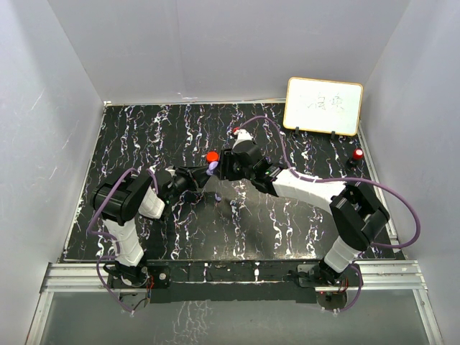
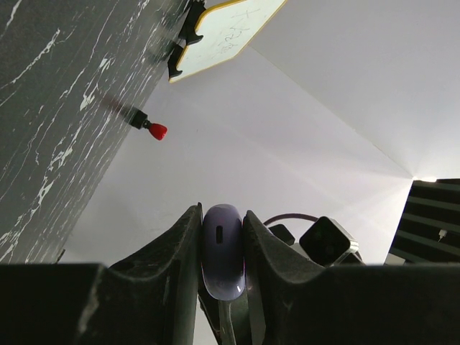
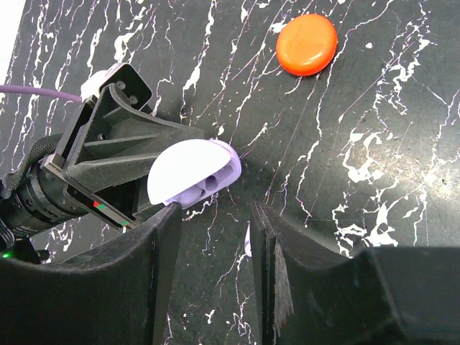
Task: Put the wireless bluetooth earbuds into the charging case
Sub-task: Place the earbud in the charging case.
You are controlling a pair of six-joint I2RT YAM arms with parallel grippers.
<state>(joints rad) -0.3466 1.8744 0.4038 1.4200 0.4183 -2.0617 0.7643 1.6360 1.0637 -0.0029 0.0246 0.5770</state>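
Purple charging case sits clamped in the left hand; right hand half open beside it.

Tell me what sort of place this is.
Probably a robot-testing booth: white walls enclose a black marbled tabletop, with two arms bolted at its near edge and a whiteboard at the back.
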